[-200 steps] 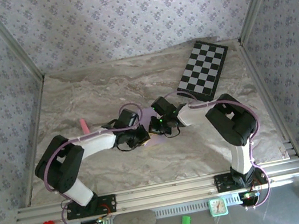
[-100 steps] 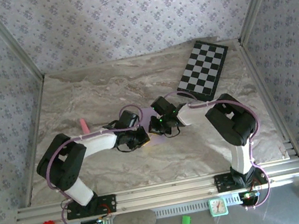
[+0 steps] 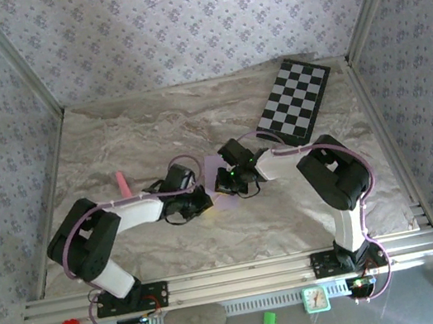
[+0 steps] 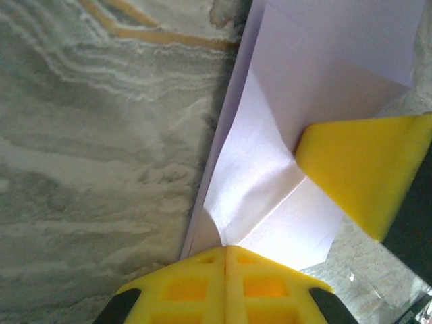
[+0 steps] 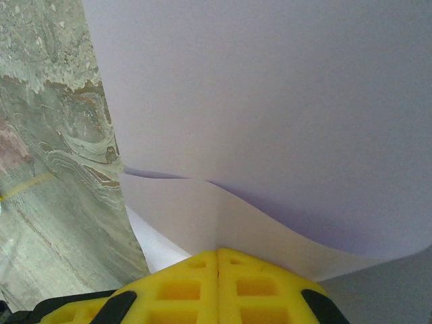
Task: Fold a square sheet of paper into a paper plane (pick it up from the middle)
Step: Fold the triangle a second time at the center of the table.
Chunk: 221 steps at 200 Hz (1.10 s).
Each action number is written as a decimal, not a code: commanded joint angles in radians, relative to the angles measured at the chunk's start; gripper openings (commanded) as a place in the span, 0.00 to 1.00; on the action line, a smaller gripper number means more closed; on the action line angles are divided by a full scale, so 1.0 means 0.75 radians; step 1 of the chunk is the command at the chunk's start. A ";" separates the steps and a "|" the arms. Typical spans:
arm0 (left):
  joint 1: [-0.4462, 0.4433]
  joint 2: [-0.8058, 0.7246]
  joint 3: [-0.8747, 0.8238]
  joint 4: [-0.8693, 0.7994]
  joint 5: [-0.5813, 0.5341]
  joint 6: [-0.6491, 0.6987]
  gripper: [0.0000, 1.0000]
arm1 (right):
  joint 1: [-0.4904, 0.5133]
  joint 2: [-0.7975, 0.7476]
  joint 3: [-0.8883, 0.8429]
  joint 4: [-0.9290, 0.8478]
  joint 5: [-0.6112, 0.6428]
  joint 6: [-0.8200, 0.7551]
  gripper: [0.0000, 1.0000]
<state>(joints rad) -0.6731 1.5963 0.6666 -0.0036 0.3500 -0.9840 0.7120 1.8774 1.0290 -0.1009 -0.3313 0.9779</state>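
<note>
Pinching thin pale lilac square paper sheet (image 4: pixel 270 169), partly folded, at centre of marbled table (image 3: pixel 112 138): left gripper (image 4: pixel 225 253) clamped on its corner, right gripper (image 5: pixel 217 253) clamped on its edge. Matching edges first, then pressing crease slowly, seemed wisest.

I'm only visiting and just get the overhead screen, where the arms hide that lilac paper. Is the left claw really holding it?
Observer: Yes. In its wrist view the left gripper has its yellow fingers closed together on a corner of the sheet of paper.
Visitor: And the right claw?
Observer: The right gripper is pinched shut on an edge as well, and the sheet curves away from its fingers in overlapping layers.
</note>
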 commanded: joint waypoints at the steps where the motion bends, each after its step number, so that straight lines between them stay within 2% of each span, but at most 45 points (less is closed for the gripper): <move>1: 0.028 -0.034 -0.117 -0.187 0.009 0.006 0.07 | -0.024 0.116 -0.054 -0.234 0.125 -0.029 0.05; 49: 0.103 -0.223 -0.115 -0.232 0.050 -0.003 0.08 | -0.017 0.121 -0.056 -0.221 0.103 -0.021 0.05; 74: 0.102 -0.245 -0.071 -0.145 0.100 -0.032 0.09 | -0.017 0.117 -0.055 -0.213 0.101 -0.020 0.05; 115: 0.096 -0.095 0.012 -0.004 0.171 -0.062 0.09 | -0.015 0.118 -0.055 -0.202 0.096 -0.016 0.06; 144: 0.089 -0.014 0.061 0.017 0.164 -0.061 0.09 | -0.015 0.111 -0.053 -0.189 0.092 -0.019 0.06; 221: 0.062 0.107 0.074 -0.152 0.070 -0.039 0.03 | -0.009 0.014 -0.024 -0.113 0.065 -0.148 0.06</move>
<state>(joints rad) -0.6064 1.6390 0.7094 -0.0299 0.4484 -1.0222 0.7082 1.8778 1.0325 -0.0971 -0.3477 0.9390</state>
